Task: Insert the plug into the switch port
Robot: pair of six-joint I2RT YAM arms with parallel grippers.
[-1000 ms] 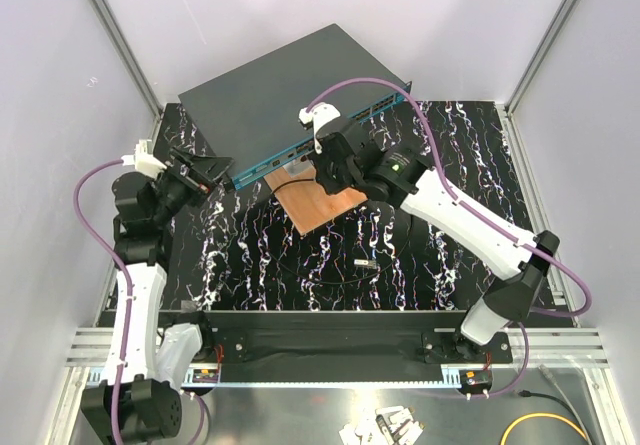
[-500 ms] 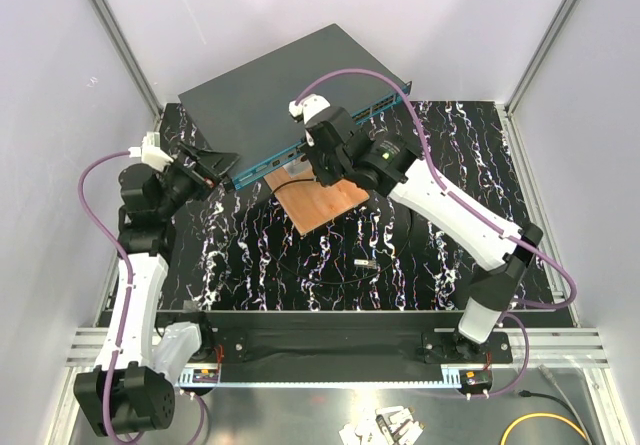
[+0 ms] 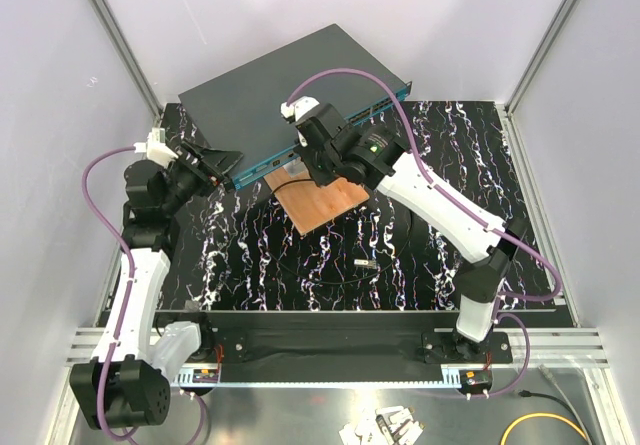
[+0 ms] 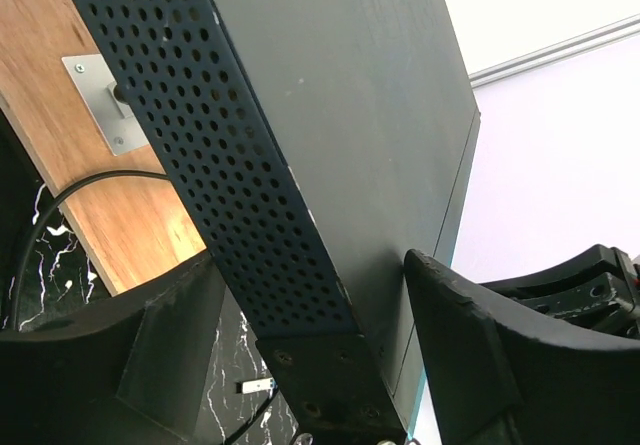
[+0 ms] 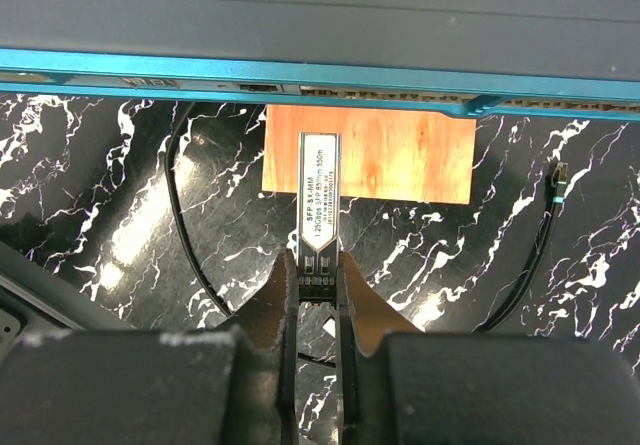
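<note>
- plug (image 5: 318, 190), a slim silver labelled module, is pinched by its tail between the fingers of my right gripper (image 5: 316, 263), low in the centre of the wrist view. most of its length juts free to go in.
- its long axis runs straight up the frame, nose over the wooden board (image 5: 366, 155), short of the teal strip (image 5: 150, 63).
- switch port (image 5: 380, 93) is among the slots under that strip; which one, i cannot tell.
- my left gripper (image 3: 220, 165) is spread astride the switch (image 3: 290, 75) corner, i judge to brace it.
</note>
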